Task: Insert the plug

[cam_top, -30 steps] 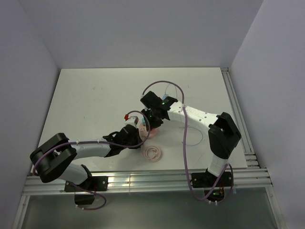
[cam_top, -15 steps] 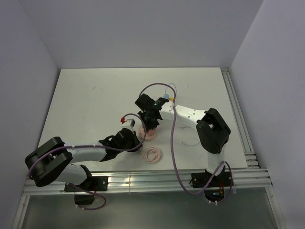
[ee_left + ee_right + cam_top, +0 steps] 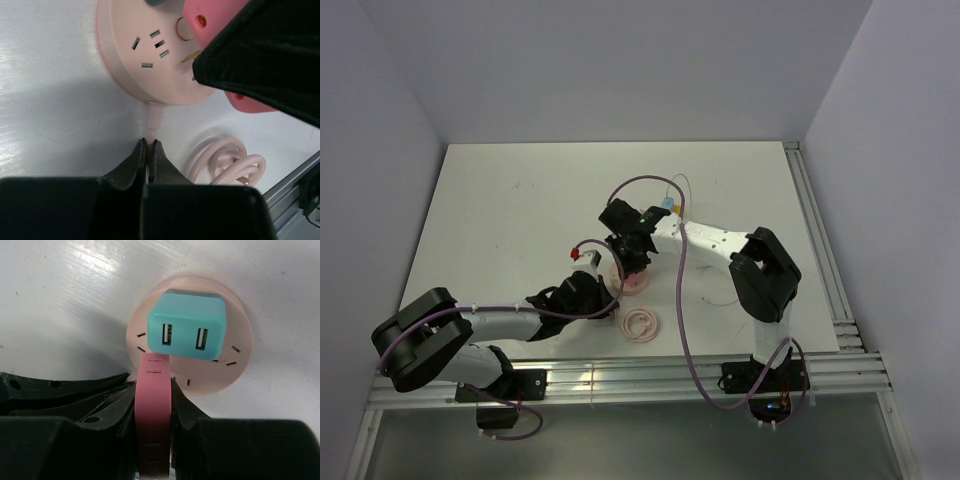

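1. White tabletop (image 3: 500, 200) fills most of the top view, boxed in by pale grey walls (image 3: 620, 70), with an aluminium rail (image 3: 620, 380) along its near edge
2. Two arms reach to the middle of it. The right arm (image 3: 720, 243) bends in from the right, the left arm (image 3: 500, 322) lies low from the near left corner, and their wrists meet over one spot
3. At that spot a round pink socket disc (image 3: 633, 283) lies flat on the table, with groups of slots around its face
4. A small coil (image 3: 642, 323) of pink cable lies on the table just beside the disc, on its near side
5. A teal USB adapter (image 3: 187, 325) sits plugged into the disc, with its two ports facing the right wrist camera
6. The pink plug (image 3: 154, 410) is clamped in the right gripper (image 3: 154, 385), one finger against each flat side. It is held over the disc's edge right next to the adapter. In the left wrist view its brass prongs (image 3: 191, 57) show close to the disc's face, but I cannot tell whether the tips are in any slots
7. A thin pink cord (image 3: 153, 117) leaves the disc's rim. The left gripper (image 3: 148, 147) has its fingers pressed together on this cord, pinching it just beside the disc and low against the table
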`<state>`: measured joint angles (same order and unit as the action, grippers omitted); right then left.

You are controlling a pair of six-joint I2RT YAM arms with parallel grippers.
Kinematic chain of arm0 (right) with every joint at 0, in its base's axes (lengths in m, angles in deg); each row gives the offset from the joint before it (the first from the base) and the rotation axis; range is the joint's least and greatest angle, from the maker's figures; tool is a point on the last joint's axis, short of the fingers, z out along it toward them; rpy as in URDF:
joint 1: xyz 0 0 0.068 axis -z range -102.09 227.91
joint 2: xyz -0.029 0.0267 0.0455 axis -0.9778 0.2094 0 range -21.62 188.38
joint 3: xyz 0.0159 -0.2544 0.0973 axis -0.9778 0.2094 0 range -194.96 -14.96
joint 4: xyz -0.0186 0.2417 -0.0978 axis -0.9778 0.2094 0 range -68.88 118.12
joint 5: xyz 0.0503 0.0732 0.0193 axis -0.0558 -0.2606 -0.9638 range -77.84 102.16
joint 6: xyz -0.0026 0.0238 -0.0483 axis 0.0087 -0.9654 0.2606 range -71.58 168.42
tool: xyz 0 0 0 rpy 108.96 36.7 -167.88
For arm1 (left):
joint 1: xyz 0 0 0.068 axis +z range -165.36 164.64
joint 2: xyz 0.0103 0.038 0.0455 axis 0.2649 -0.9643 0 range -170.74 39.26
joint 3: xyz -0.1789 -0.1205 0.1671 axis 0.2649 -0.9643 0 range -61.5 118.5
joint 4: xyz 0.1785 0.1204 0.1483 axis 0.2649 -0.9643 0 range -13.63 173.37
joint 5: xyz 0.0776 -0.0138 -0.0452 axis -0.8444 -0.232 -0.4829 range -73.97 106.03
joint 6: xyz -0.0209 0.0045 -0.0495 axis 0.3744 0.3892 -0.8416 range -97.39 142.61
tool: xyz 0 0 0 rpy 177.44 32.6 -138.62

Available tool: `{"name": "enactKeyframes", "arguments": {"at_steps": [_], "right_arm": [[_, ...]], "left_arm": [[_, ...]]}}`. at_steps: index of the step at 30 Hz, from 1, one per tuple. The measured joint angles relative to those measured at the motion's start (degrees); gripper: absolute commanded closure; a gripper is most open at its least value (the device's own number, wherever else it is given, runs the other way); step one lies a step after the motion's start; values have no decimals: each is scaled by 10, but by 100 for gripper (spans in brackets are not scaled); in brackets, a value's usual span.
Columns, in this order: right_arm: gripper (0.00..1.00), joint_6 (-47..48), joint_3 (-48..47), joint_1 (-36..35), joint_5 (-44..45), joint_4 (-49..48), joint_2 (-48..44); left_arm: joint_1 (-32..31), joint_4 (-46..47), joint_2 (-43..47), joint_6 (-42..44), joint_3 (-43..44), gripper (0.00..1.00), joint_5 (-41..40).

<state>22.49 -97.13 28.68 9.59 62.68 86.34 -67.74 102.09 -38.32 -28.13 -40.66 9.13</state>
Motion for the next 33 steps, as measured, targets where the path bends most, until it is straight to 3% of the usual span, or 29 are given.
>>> {"name": "enactKeyframes", "arguments": {"at_steps": [10, 12, 13, 16, 18, 20, 23, 24, 26, 27, 29, 30, 33], "right_arm": [[100, -19, 7, -5, 42, 4, -5], [100, -28, 24, -2, 52, 2, -18], [100, -31, 36, 0, 56, 1, -28], [100, -34, 66, 13, 64, 1, -51], [100, -35, 83, 27, 65, -1, -61], [100, -34, 96, 36, 64, -2, -66], [100, -34, 106, 46, 58, -5, -67], [100, -34, 106, 46, 55, -4, -67], [100, -37, 106, 46, 50, -9, -67], [100, -39, 106, 46, 49, -11, -67], [100, -46, 106, 46, 47, -15, -67], [100, -49, 106, 46, 47, -17, -67], [100, -62, 106, 46, 44, -20, -67]], "left_arm": [[-2, -8, 6, -38, -2, 100, -11], [-6, -12, 20, -53, -13, 89, -19], [-8, -17, 32, -59, -20, 72, -22], [-11, -40, 68, -72, -28, 50, -30], [-14, -49, 96, -77, -28, 38, -35], [-15, -63, 128, -83, -28, 37, -40], [-16, -110, 164, -88, -13, 39, -63], [-16, -129, 168, -90, -3, 46, -76], [-14, -171, 165, -101, 26, 62, -106], [-10, -188, 157, -105, 42, 75, -117], [3, -216, 133, -111, 76, 87, -134], [16, -229, 115, -112, 95, 98, -137], [63, -257, 57, -113, 141, 100, -140]]}}
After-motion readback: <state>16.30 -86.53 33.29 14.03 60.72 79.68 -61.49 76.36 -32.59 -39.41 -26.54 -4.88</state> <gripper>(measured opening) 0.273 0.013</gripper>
